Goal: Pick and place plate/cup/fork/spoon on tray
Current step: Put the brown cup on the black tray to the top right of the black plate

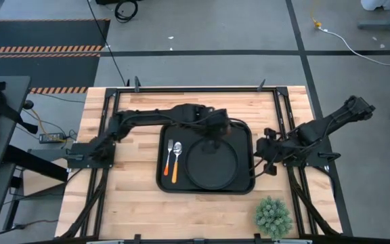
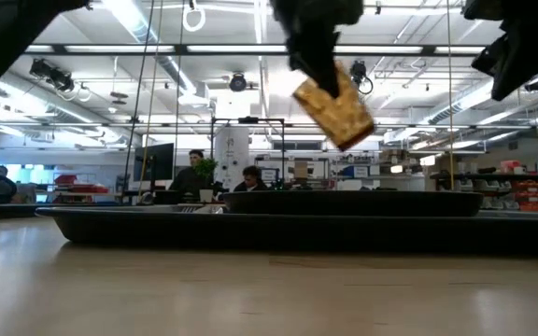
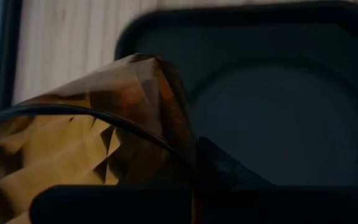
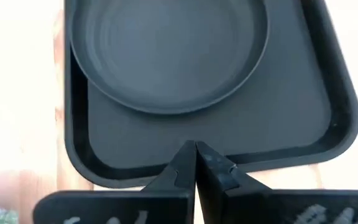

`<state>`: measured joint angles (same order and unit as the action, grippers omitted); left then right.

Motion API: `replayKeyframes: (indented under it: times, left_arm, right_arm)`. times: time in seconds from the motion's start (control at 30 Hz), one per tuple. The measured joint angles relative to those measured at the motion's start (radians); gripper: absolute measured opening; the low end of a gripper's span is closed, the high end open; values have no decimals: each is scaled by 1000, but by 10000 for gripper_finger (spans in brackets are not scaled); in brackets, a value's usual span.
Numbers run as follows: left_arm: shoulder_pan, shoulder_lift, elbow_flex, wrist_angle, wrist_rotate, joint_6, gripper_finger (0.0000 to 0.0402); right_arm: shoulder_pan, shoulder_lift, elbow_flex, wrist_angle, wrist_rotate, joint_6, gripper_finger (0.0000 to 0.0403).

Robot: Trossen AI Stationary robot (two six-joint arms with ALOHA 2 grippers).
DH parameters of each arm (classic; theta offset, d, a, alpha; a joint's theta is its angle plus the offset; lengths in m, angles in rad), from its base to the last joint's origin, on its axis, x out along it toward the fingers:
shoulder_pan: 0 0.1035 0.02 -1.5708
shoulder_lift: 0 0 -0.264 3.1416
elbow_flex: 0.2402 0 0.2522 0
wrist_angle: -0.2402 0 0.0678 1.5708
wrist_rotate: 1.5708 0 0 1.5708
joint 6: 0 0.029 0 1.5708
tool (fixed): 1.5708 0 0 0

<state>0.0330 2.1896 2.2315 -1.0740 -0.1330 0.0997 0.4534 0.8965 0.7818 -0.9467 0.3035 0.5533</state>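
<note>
The left gripper [image 1: 217,127] hangs over the far part of the tray [image 1: 244,130], pinching the cup [image 2: 334,107], which is tilted and held clear above the tray in the low view; the left wrist view shows its amber faceted glass [image 3: 86,143] close against the fingers. The plate [image 1: 210,165] lies in the tray's right part, with the fork [image 1: 169,154] and spoon [image 1: 177,160] side by side in its left part. The right gripper [image 4: 195,163], fingers pressed together and holding nothing, is moving at the tray's right edge. A green plant [image 1: 273,216] stands on the table's near right corner. No readable writing or label shows on any item.
</note>
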Motion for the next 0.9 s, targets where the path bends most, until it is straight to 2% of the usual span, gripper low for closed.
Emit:
replayKeyframes:
  times: [0.13, 0.33, 0.6, 0.77, 0.9]
  left_arm:
    - [0, 78, 127, 11, 0, 81, 14]
    - [8, 107, 106, 121, -1, 123, 14]
    - [25, 135, 103, 170, -8, 195, 14]
    - [35, 143, 100, -21, -93, 185, 14]
    - [56, 142, 100, -195, -136, 100, 14]
  right_arm:
    - [0, -51, 0, 7, 47, -42, 11]
    - [0, -81, 0, 13, 123, -102, 11]
    - [0, -72, 1, 110, 125, -211, 11]
    - [0, -58, 1, 151, 123, -250, 11]
    - [0, -49, 1, 144, 123, -250, 11]
